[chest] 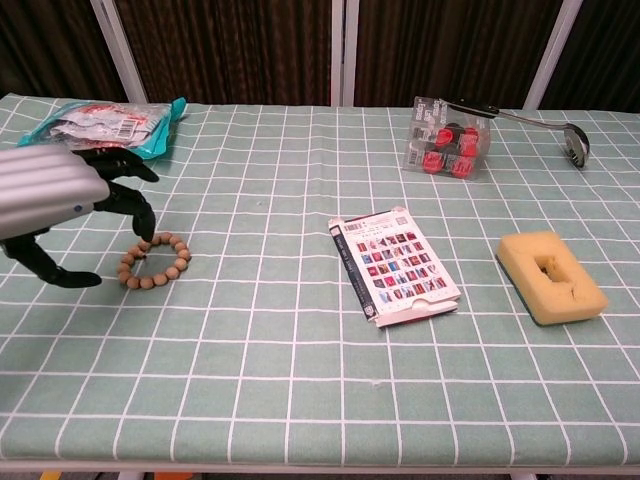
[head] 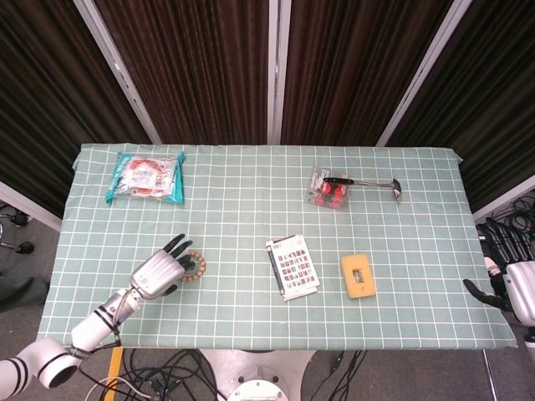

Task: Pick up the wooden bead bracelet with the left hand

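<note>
Nothing is picked up yet: the bracelet [chest: 155,261] lies flat on the checked cloth near the table's [head: 251,326] front left, and closing on it and lifting are both still to do. The left hand [chest: 60,205] hovers just over its left side, palm down, fingers spread and curved with the thumb low, gripping nothing. The right hand [head: 508,280] hangs off the table's right edge, fingers apart, empty. Further back sits a snack bag [head: 147,177].
</note>
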{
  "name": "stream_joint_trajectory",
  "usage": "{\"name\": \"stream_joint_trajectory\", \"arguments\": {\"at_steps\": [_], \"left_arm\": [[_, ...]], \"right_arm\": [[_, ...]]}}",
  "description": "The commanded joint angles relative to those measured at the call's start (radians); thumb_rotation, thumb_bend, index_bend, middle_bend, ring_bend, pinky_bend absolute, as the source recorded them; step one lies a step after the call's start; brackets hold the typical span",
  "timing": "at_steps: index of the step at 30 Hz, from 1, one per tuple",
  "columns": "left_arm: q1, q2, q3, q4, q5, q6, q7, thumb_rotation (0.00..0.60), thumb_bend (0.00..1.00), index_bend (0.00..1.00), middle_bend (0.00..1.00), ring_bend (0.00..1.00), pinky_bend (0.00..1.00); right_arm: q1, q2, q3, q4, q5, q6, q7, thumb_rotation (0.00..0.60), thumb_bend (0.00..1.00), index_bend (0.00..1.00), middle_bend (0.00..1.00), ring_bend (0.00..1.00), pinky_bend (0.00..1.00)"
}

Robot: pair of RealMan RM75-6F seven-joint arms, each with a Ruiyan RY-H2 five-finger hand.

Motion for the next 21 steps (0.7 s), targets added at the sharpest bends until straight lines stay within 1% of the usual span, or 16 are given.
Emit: {"name": "stream_joint_trajectory", "arguments": {"at_steps": [1,8,13,21], "left_arm": [[-0.005,-0.048,0.009,0.038,-0.036,-0.012,0.057,0.600,0.21,0.38,0.36,0.08,0.02],[-0.002,-0.097,0.022,0.079,-0.060,0.011,0.094,0.600,0.21,0.39,0.38,0.09,0.02],[-0.015,-0.125,0.028,0.115,-0.072,0.008,0.102,0.600,0.21,0.41,0.41,0.11,0.02],[-0.021,-0.150,0.040,0.152,-0.087,0.022,0.089,0.600,0.25,0.44,0.46,0.15,0.02]], "right_arm": [[0.001,-0.002,0.001,0.002,0.004,-0.004,0.002,0.600,0.12,0.00,0.01,0.00,0.00],[0.004,-0.009,0.002,0.006,0.006,-0.013,0.004,0.600,0.12,0.00,0.01,0.00,0.00],[0.001,-0.010,0.002,0.009,0.011,-0.013,0.009,0.600,0.12,0.00,0.01,0.00,0.00],[-0.006,-0.013,0.001,0.016,0.016,-0.013,0.017,0.600,0.12,0.00,0.01,0.00,0.00]]}}
